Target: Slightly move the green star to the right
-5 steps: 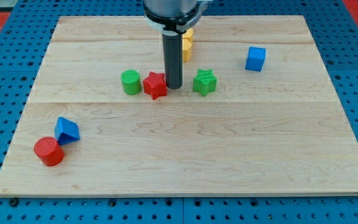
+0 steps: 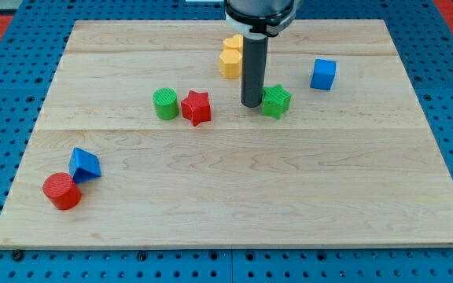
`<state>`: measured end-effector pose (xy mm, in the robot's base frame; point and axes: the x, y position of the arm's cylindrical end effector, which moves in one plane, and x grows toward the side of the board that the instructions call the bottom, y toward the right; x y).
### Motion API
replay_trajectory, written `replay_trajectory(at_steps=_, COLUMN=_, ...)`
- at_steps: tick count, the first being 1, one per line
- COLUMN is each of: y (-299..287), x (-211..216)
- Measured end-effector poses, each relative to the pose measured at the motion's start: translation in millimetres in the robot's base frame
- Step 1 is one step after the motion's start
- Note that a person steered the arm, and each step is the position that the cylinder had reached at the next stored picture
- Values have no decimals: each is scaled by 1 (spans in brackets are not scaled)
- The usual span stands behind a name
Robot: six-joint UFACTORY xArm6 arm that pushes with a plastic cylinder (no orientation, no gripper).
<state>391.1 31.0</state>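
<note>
The green star (image 2: 277,101) lies on the wooden board (image 2: 234,204), right of centre in the upper half. My tip (image 2: 251,104) stands on the board touching the star's left side. The dark rod rises from there to the view's top and hides part of the yellow blocks behind it.
A red star (image 2: 197,107) and a green cylinder (image 2: 164,104) lie left of my tip. Two yellow blocks (image 2: 230,56) sit just above-left of the rod. A blue cube (image 2: 323,74) is up right of the green star. A red cylinder (image 2: 61,191) and blue triangular block (image 2: 83,164) lie bottom left.
My tip has moved right from beside the red star to the green star's left side. The green star has shifted right by a small amount.
</note>
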Motion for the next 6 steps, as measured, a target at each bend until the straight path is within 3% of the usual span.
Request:
replay_trajectory(at_steps=5, y=5, x=-6)
replay_trajectory(at_steps=6, y=-46, x=-4)
